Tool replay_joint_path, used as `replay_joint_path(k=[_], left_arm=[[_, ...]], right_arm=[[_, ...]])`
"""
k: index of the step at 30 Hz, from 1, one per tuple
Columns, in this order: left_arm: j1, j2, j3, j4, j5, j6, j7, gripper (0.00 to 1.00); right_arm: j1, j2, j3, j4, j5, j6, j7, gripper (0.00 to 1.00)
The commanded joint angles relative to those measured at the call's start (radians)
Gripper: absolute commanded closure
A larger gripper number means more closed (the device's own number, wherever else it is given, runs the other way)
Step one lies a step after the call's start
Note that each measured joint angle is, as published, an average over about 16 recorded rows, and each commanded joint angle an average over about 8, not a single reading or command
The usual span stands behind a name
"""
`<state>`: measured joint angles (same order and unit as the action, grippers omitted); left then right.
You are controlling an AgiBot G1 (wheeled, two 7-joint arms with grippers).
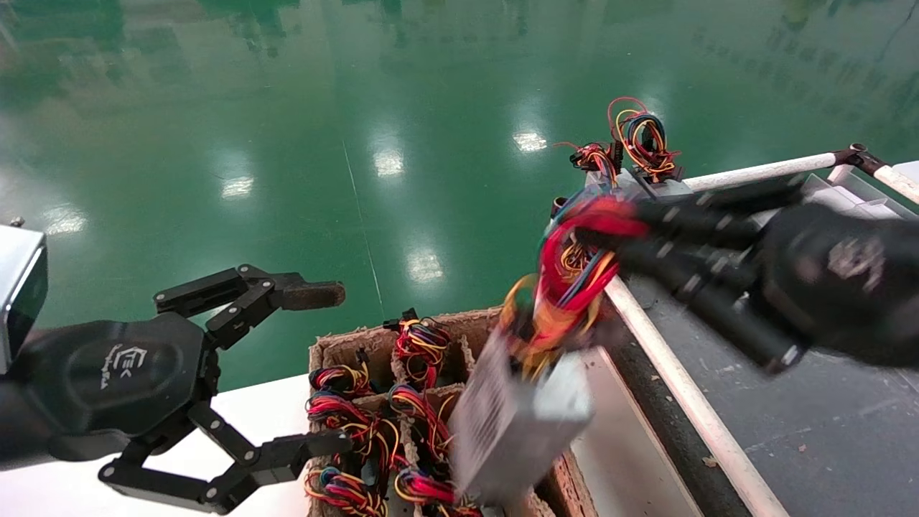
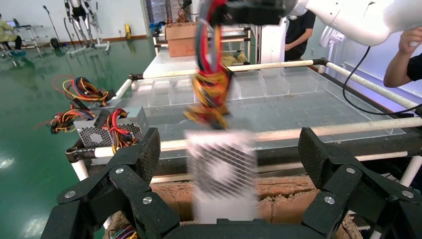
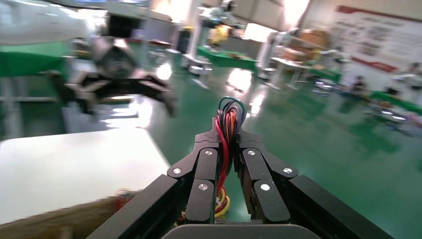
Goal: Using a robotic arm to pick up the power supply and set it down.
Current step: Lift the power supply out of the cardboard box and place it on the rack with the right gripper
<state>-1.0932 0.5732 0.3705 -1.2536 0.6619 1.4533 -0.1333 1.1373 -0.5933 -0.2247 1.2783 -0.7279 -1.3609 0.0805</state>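
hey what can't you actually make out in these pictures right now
- Power supply: motion-blurred in head and left wrist views; its lower end is just inside the head view's edge.
- Right claw: blurred in the head view; shut on the wire bundle.
- Cardboard tray: which slot the supply left, hidden behind the supply.
- Left claw: open, holds nothing.

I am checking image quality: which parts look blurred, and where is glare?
Head view: the hanging power supply and right gripper are smeared; lamp glare spots the green floor. Left wrist view: the supply is blurred, the left gripper sharp. Right wrist view: background streaked, clamped wires sharp.
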Motion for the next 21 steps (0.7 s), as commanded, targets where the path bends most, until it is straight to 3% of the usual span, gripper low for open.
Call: replay_joint_path(k=[1,11,21], left_arm=[[0.0,0.0,0.0,0.0,0.0,0.0,0.0,0.0],[0.0,0.0,0.0,0.0,0.0,0.0,0.0,0.0],[0.0,0.0,0.0,0.0,0.0,0.0,0.0,0.0]], right_arm=[[-0.003,0.019,0.022,-0.016,0.009,0.019,-0.009,1.0],[0.058,0.067,0.042,-0.16,-0.069,0.074,-0.062,1.0],[0.042,0.099,0.062,-0.35,-0.08,0.051,-0.143,1.0]])
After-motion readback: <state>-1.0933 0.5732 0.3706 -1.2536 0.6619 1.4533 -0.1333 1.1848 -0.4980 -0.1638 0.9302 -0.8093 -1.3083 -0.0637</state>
